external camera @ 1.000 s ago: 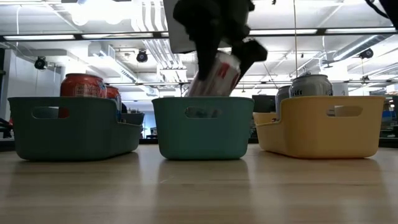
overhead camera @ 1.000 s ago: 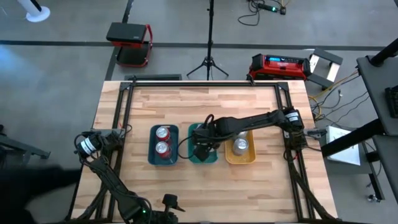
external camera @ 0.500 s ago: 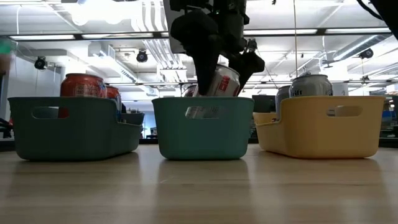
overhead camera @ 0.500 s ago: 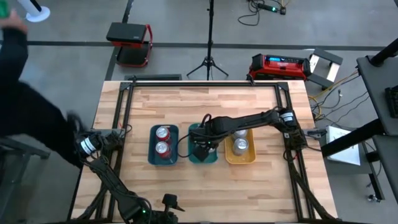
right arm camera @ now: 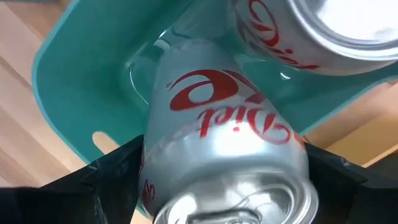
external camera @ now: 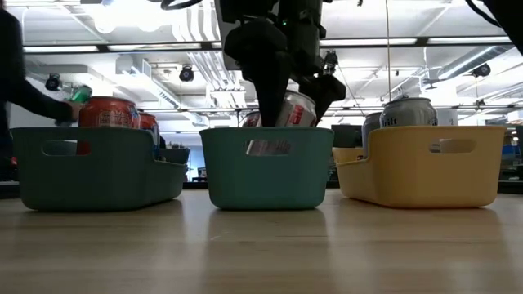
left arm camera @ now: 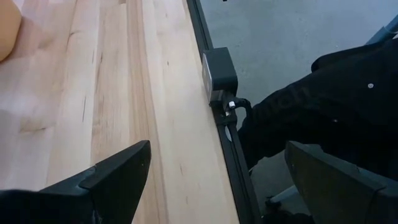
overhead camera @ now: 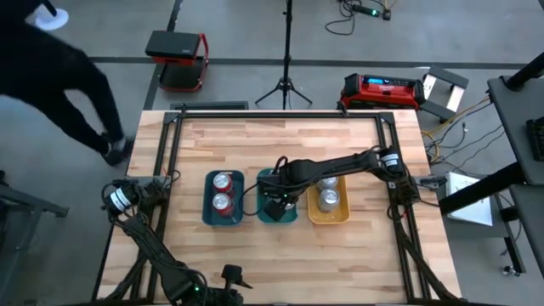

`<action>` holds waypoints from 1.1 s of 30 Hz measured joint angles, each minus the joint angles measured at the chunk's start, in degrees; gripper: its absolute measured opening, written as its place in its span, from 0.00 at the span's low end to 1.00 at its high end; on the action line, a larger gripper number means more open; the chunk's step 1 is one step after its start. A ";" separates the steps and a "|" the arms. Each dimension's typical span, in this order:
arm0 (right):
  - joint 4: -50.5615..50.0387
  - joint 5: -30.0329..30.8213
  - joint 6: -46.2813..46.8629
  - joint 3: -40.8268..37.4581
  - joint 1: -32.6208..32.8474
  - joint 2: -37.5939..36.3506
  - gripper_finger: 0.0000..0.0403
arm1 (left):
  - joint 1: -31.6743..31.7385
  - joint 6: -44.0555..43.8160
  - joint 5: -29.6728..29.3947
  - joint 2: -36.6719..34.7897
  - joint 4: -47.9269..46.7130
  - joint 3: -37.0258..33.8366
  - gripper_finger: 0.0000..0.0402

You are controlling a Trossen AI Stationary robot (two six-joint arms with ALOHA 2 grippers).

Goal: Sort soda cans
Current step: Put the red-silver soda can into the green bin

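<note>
The right gripper (right arm camera: 217, 180) grasps a tilted silver "Diet" Coke can (right arm camera: 217, 130) inside the teal tray (right arm camera: 81, 81); the left gripper's (left arm camera: 211, 180) jaws are spread.

High view: looks straight down from well above, takes in the whole counter (overhead camera: 280, 144), both arms and the floor around; three trays in mid-frame. Low view: sits at counter height, faces level across the boards into the room behind, close to the same three trays, the middle teal tray (external camera: 265, 167) in the centre of the frame. Left wrist view: looks past two dark fingers (left arm camera: 118, 171) at the frame's bottom, along the counter's edge rail and the floor beside it. Right wrist view: very near, faces down into the teal tray, a silver can (right arm camera: 224, 143) filling mid-frame; shares that tray with the high and low views.
</note>
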 joint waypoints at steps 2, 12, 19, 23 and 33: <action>0.15 -0.08 -0.11 0.00 -0.10 0.42 0.84 | 0.00 0.00 0.00 0.00 0.01 0.00 0.88; 1.06 -0.42 -2.25 0.00 -0.68 1.11 0.80 | 0.00 -0.02 0.00 0.00 -0.07 0.00 0.88; 1.82 0.46 -2.60 0.39 -0.63 1.11 0.83 | 0.00 -0.03 0.00 0.01 -0.10 0.00 0.88; 2.23 2.17 -2.63 1.80 -0.52 1.11 0.88 | 0.00 -0.27 0.00 0.00 -0.10 0.00 0.88; 1.65 2.39 -3.17 6.82 0.34 -0.03 0.91 | 0.00 -0.52 0.00 0.00 -0.18 0.00 0.88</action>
